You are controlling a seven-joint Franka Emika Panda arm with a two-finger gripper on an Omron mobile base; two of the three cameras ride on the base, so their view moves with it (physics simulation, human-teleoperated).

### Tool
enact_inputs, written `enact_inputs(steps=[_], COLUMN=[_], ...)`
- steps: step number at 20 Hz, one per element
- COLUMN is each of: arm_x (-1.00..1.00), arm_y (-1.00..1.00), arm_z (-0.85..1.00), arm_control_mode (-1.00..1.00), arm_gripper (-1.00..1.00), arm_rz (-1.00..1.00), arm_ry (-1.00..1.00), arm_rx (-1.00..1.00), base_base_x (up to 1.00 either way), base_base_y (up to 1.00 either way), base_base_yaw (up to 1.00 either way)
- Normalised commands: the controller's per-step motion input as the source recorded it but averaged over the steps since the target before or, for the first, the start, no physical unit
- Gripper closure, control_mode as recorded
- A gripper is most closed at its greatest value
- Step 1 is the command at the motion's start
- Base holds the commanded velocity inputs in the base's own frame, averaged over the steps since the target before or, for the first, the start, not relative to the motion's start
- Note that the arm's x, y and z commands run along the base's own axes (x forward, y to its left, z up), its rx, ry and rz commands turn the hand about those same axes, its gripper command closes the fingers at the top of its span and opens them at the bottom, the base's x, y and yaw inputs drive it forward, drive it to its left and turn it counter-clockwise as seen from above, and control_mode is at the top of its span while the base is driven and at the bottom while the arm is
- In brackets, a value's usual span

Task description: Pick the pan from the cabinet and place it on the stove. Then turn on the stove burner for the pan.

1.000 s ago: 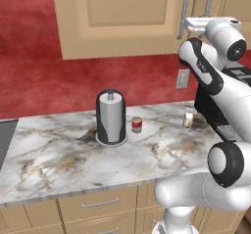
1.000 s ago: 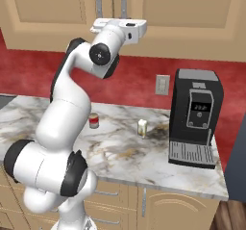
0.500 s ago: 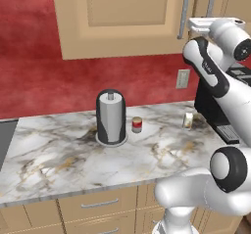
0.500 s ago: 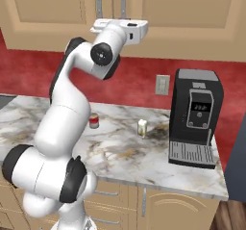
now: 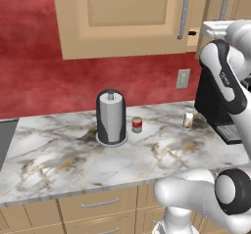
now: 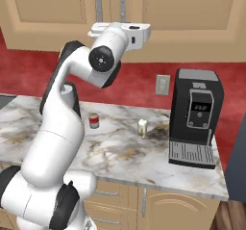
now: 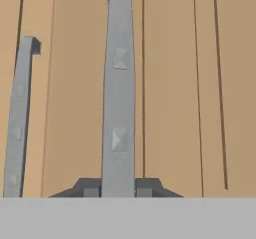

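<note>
The gripper [image 7: 118, 192] was clenched on 1 grey bar handle [image 7: 119, 83] of the cabinet [image 5: 127, 17], so the door-opening step was in hand; next, I judged, came a pull outward. The handle's long axis ran straight ahead from the fingertips, up the door. The pan was presumably behind the doors, one already ajar.

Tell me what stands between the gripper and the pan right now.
The partly open cabinet door does. The gripper is shut on its grey bar handle, with both finger tips flanking the bar at the door's face. The door is only ajar, so the pan is hidden and the door must be swung open first.
</note>
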Motion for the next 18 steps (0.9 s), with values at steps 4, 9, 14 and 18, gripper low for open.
enact_inputs(steps=[4,9,14,18], arm_x=[-0.76,-0.83,-0.75,-0.68], arm_y=[-0.29,-0.33,-0.4,-0.28], arm_z=[0.12,0.0,0.0,-0.02], arm_control_mode=[-1.0,-1.0,-1.0,-1.0], arm_gripper=[1.0,1.0,1.0,1.0], arm_rz=[0.01,0.01,0.03,0.0], arm_ry=[0.11,0.05,0.06,0.07], arm_rx=[-0.01,0.0,0.0,0.0], base_base_x=[0.0,0.0,0.0,0.0], base_base_y=[0.0,0.0,0.0,0.0], base_base_yaw=[0.0,0.0,0.0,0.0])
